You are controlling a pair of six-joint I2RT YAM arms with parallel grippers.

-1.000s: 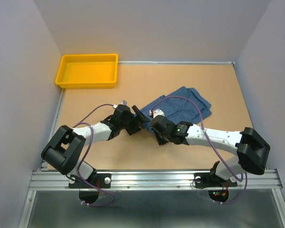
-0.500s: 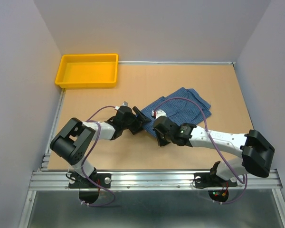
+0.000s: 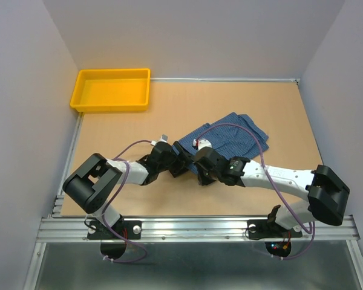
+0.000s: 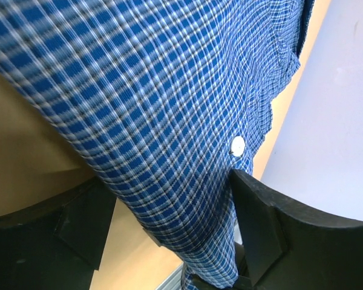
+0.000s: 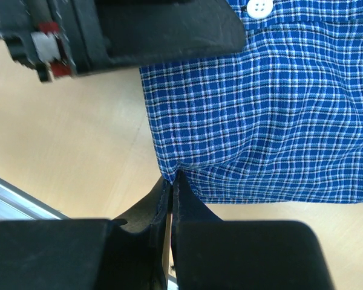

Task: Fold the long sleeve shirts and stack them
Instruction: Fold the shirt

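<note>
Tan table (image 3: 109,130), lavender walls (image 3: 24,90), yellow tray (image 3: 109,107) in the far-left corner. Shirt (image 3: 236,136) lies crumpled on the table right of centre, well apart from the tray, one corner trailing toward the near-left where both arms meet.

Right gripper (image 5: 171,184): clenched, pinching the shirt's hem right at that corner. The cloth slopes down from the pinch to the table.

Left gripper (image 4: 169,199): released, fingers (image 4: 272,223) spread wide, a taut band of checked cloth running between them without being squeezed. Pale button (image 4: 237,145) sits just above the right-hand finger.

From above, the two grippers are nearly touching at the shirt corner, with the left one just left of the right.
</note>
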